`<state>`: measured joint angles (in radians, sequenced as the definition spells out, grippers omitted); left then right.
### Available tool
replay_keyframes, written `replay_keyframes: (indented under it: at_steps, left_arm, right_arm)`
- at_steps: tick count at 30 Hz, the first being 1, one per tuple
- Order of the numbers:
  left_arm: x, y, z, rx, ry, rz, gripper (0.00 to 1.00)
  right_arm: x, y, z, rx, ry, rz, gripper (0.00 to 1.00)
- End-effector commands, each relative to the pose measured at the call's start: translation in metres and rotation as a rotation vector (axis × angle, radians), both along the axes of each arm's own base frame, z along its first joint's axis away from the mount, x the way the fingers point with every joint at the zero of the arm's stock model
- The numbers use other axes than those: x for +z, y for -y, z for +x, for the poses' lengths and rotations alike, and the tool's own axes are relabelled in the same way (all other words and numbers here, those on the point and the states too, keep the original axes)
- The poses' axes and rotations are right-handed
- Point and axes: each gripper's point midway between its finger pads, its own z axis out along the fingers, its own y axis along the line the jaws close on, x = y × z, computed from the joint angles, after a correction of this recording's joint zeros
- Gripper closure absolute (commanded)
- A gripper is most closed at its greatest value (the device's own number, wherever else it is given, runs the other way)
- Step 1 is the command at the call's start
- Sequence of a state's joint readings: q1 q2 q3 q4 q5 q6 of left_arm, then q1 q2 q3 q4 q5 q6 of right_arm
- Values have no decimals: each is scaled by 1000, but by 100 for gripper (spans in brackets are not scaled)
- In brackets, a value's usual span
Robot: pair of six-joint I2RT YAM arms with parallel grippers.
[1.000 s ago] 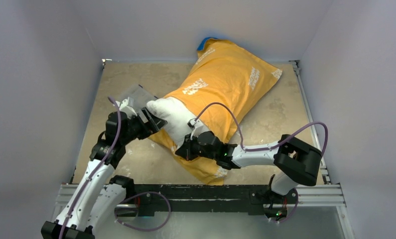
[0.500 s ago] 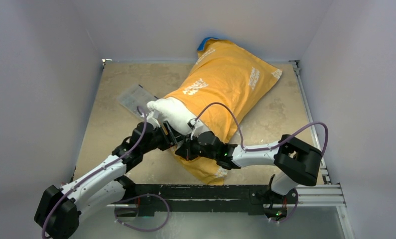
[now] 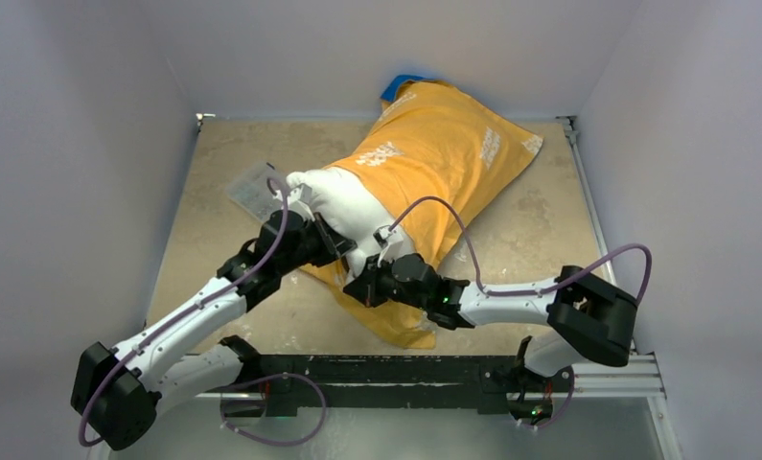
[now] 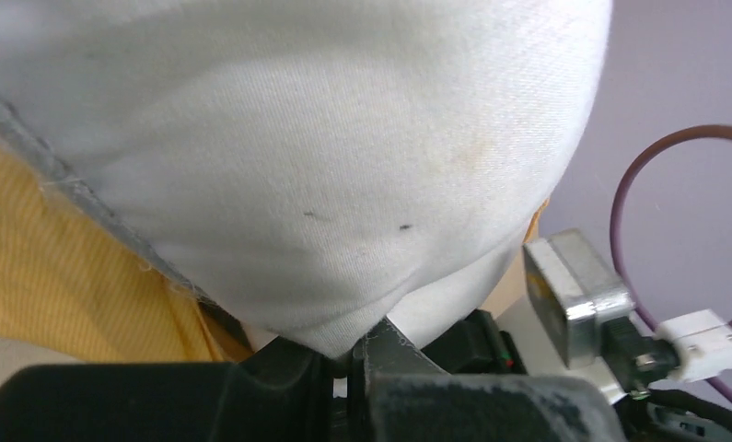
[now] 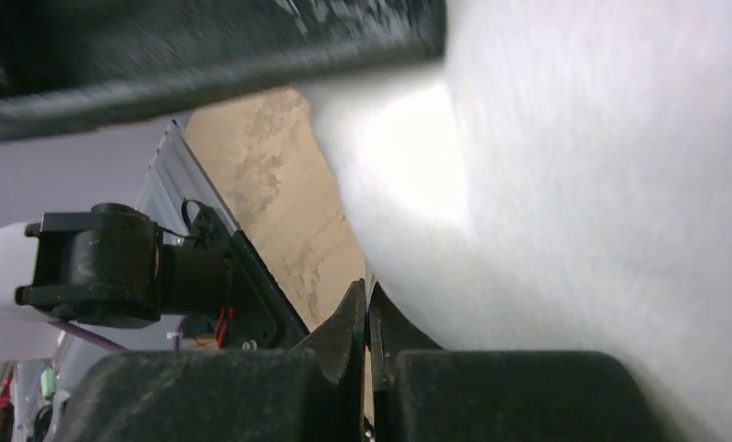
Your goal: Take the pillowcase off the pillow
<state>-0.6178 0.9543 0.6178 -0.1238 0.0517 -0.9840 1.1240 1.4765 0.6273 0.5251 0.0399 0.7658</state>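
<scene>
White pillow (image 3: 343, 206) pokes from the pillowcase (image 3: 444, 158) mouth, sack stretching toward the tabletop's far edge; left gripper (image 4: 362, 343) pinches the pillow's tip, right gripper (image 3: 359, 287) closed at the hem, hold unclear.

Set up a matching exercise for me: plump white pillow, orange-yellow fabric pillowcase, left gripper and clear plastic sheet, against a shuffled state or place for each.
1. plump white pillow
2. orange-yellow fabric pillowcase
3. left gripper
4. clear plastic sheet

A. lies flat beside the pillow
B. shut, pinching white fabric
C. near end bare, far end covered
D. printed with white lettering

Pairs: 1-C, 2-D, 3-B, 4-A
</scene>
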Motion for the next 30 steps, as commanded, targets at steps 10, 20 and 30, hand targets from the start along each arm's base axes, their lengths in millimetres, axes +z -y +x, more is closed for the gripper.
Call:
replay_keyframes:
  at_steps: [10,20,30]
  left_arm:
    - [137,-41,84,132,297,-25,100]
    - [163,-70,103,170,333,13,100]
    - [153,-59,91,37,314,14,100]
  right_arm:
    - [-32,31,-17,-100,-192,-57,100]
    - [-45,50,-7,-234,-252,-94,100]
    - [-18,71,4,-368,-250,-11,100]
